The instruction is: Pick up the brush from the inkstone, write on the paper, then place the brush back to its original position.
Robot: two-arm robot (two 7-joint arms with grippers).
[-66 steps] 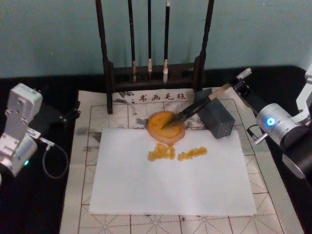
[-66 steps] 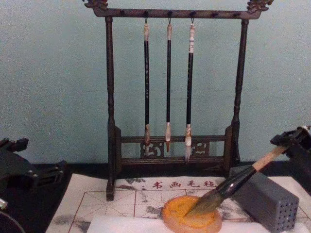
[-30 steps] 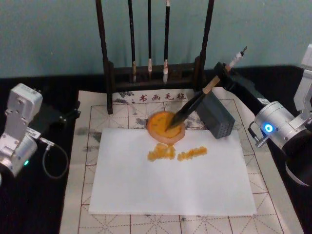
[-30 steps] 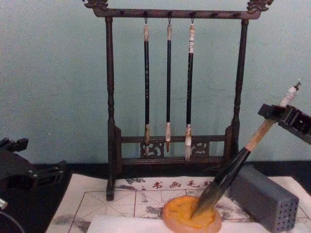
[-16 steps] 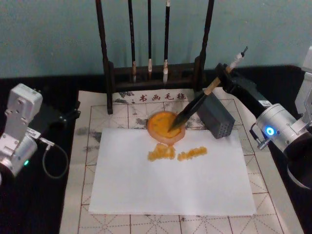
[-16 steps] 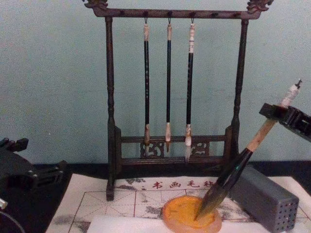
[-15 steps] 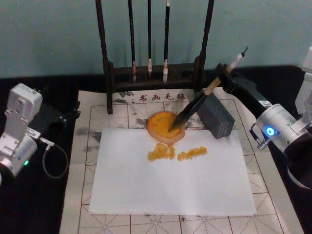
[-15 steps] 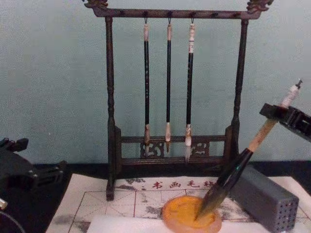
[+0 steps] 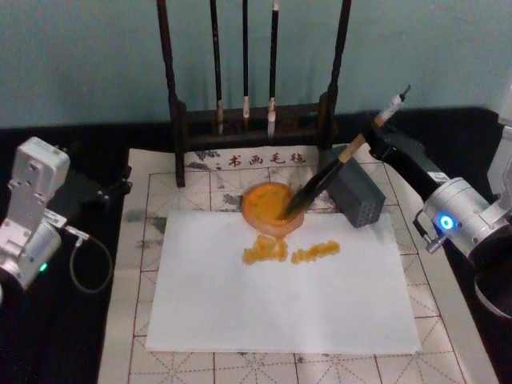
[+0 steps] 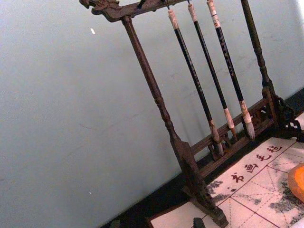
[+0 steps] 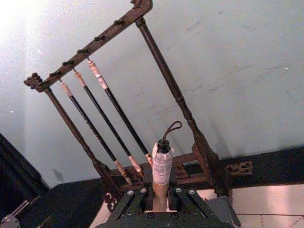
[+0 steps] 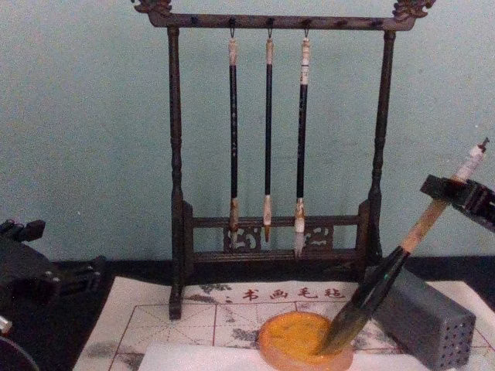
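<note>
Paper, a plain white sheet point(image 9: 280, 304), lies on the cream red-gridded mat point(image 9: 144, 240) and already carries blotchy orange strokes point(image 9: 292, 252) near its far edge, but I'd judge the writing still to be done. The left gripper point(image 9: 112, 190) sits parked off the mat's left side.

Just beyond the strokes sits the small round amber inkstone point(image 9: 256, 204), overlapping the sheet's far edge. The thick brush with tan upper shaft and glossy black lower part point(image 12: 379, 286) has its tuft down in that dish.

Its long axis climbs steeply from the dish up toward the robot's right, tilted rather than upright, whitish looped cap topmost, passing the grey perforated block point(image 12: 433, 321).

The right gripper point(image 12: 456, 193) is clamped on the tan shaft just below the cap. What remains, by my reckoning, is writing on the paper, then laying the brush back on the inkstone and letting go.
</note>
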